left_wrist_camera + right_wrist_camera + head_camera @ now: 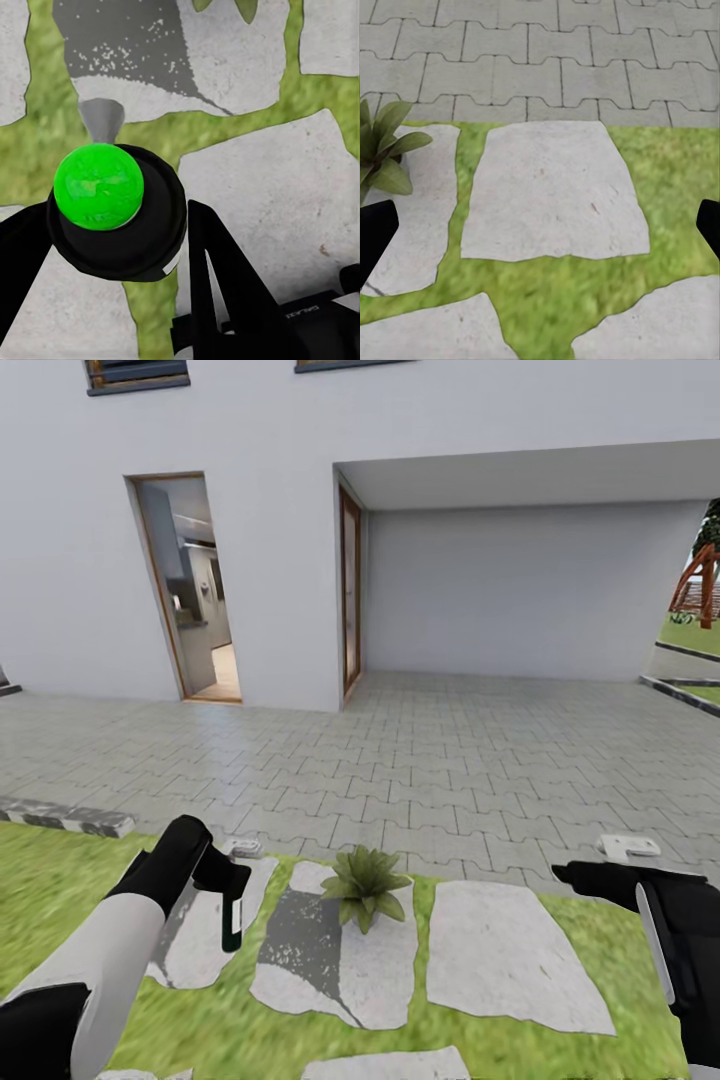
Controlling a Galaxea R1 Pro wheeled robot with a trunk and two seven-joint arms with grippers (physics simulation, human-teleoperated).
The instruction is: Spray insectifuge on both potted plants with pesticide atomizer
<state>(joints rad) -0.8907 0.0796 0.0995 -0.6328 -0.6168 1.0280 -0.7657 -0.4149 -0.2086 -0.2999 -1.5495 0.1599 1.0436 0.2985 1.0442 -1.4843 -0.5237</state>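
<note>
Item: pesticide atomizer (112,206), clamped in left claw (232,905), button green, nozzle toward potted plant (364,884) just beyond it. Right claw (540,225) spread, empty. Pickup done; spraying apparently underway, second plant outstanding.

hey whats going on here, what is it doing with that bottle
The robot stands on a lawn with stepping stones, facing a white house. Its left gripper is shut on the pesticide atomizer, whose round top button shows green in the left wrist view. The bottle hangs over a stepping stone just beside a small potted plant, nozzle toward it. The right gripper is open and holds nothing, over another stone.
</note>
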